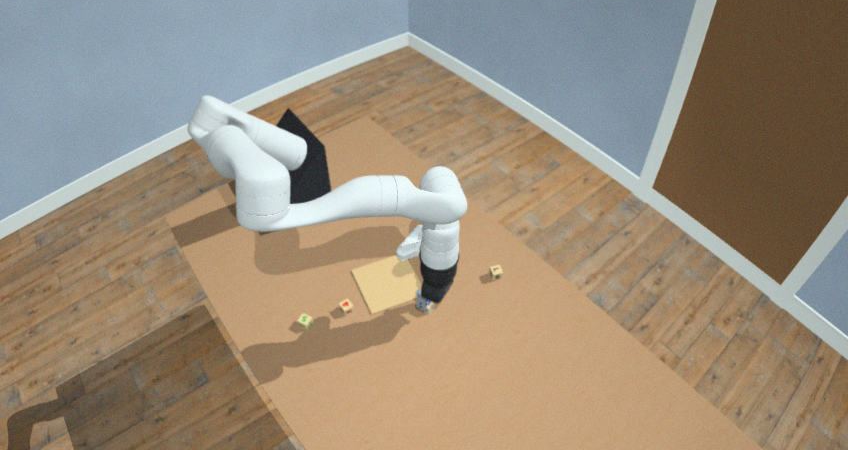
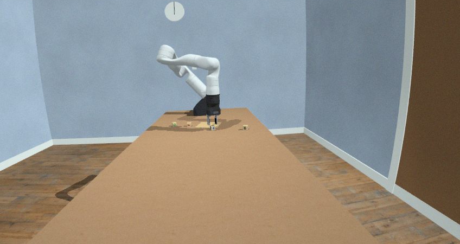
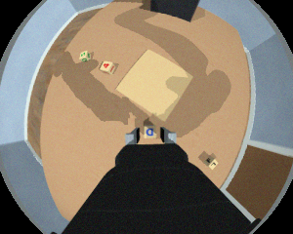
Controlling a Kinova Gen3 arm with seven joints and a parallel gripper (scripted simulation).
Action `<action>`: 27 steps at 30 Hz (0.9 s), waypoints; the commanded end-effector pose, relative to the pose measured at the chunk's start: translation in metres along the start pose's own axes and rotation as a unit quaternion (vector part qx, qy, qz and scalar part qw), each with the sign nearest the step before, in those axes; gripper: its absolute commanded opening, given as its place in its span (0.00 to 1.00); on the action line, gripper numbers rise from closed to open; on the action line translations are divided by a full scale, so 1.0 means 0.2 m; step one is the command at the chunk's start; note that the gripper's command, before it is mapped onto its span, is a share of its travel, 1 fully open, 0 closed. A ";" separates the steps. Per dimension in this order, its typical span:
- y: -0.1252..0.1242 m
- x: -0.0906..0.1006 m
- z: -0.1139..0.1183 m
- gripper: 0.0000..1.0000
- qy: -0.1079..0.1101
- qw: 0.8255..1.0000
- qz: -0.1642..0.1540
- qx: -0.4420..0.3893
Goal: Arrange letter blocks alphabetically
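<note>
My gripper (image 1: 424,307) (image 2: 211,123) (image 3: 149,133) is open, fingers pointing down, just above the block with a blue letter (image 1: 430,306) (image 2: 212,128) (image 3: 149,132), which looks like a D. That block is on the table off the mat's edge, between the fingertips in the wrist view. The pale yellow mat (image 1: 383,288) (image 2: 200,124) (image 3: 146,80) lies flat with no block on it. A red-marked block (image 1: 345,306) (image 2: 189,124) (image 3: 107,66) and a green-marked block (image 1: 305,320) (image 2: 174,124) (image 3: 85,56) lie off one side. A black-marked block (image 1: 496,272) (image 2: 245,127) (image 3: 212,164) lies off the other. Their top marks are too small to read surely.
The black robot base (image 1: 309,172) (image 2: 199,107) (image 3: 175,9) stands at the far end of the brown table top (image 1: 476,374) (image 2: 206,177) (image 3: 88,161). The white arm (image 1: 357,198) (image 2: 193,61) reaches over the table and hides part of the mat in the top view. Arm shadows cross table and mat.
</note>
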State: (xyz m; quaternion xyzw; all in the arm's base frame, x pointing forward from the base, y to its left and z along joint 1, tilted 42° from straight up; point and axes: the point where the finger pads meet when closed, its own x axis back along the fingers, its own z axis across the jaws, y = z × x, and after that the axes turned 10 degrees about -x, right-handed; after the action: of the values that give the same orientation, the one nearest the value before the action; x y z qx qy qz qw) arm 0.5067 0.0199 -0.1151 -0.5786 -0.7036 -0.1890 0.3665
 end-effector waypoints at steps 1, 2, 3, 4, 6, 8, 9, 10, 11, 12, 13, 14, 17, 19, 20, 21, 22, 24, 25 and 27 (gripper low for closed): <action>0.02 0.00 0.00 0.84 0.000 1.000 -0.004 -0.002; 0.02 0.00 0.00 0.84 0.000 1.000 -0.004 -0.002; 0.02 0.00 0.00 0.84 0.000 1.000 -0.004 -0.002; 0.02 0.00 0.00 0.84 0.000 1.000 -0.004 -0.002; 0.02 0.00 0.00 0.84 0.000 1.000 -0.004 -0.002; 0.02 0.00 0.00 0.84 0.000 1.000 -0.004 -0.002; 0.02 0.00 0.00 0.84 0.000 1.000 -0.004 -0.002; 0.02 0.00 0.00 0.84 0.000 1.000 -0.004 -0.002; 0.02 0.00 0.00 0.84 0.000 1.000 -0.004 -0.002; 0.02 0.00 0.00 0.84 0.000 1.000 -0.004 -0.002; 0.02 -0.01 0.00 0.84 0.000 1.000 -0.004 -0.002; 0.02 -0.01 0.00 0.84 0.000 1.000 -0.004 -0.002; 0.02 -0.03 0.00 0.84 0.000 1.000 -0.004 -0.002; 0.02 -0.03 0.00 0.84 0.000 1.000 -0.004 -0.002; 0.02 -0.03 0.00 0.84 0.000 1.000 -0.004 -0.002; 0.02 -0.04 0.00 0.84 0.000 1.000 -0.004 -0.002; 0.02 -0.05 0.00 0.84 0.000 1.000 -0.004 -0.002; 0.02 -0.07 0.00 0.84 0.000 1.000 -0.004 -0.002; 0.02 -0.08 0.00 0.84 0.000 1.000 -0.004 -0.002; 0.02 -0.10 0.00 0.84 0.000 1.000 -0.004 -0.002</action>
State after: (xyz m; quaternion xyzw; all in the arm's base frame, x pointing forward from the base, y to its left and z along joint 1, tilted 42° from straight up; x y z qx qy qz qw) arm 0.5091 0.0124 -0.1248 -0.5760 -0.7060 -0.1877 0.3668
